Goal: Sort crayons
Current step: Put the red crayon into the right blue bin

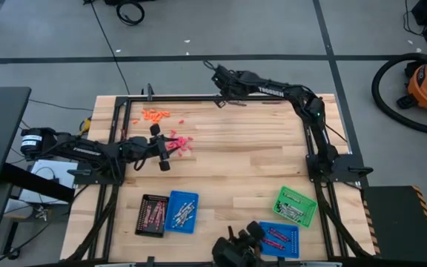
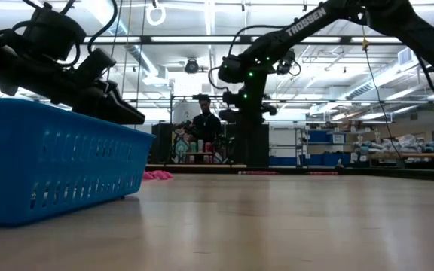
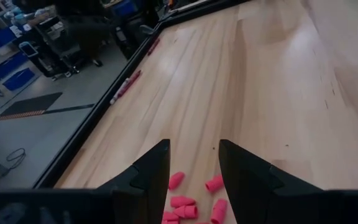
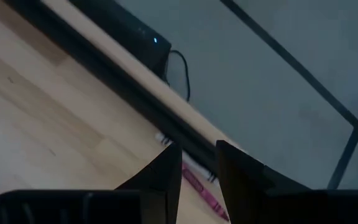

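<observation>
Reaching over the pink pencil-cap erasers, the left end effector sits well above the table w/ its fingers parted and nothing between them; in the left wrist view the short pink stubs lie right at and just under the fingertips. The right end effector is at the far edge of the wooden surface, fingers also apart and empty, w/ a red-pink crayon lying flat along the black frame rail just ahead of it. Orange pieces sit in a loose pile near the far left corner, well apart from the trays. The black tray and blue tray at the near left already hold crayons, as do the green tray and second blue tray at the near right.

Likely step: each arm picks one piece. For the left: single out one stub at the pile's edge, straddle it across its short axis, drop till the tips nearly touch wood, then close. For the right: the crayon hugs the rail, so approach from the surface side, fingers square to its length, else one finger may hit the rail.
</observation>
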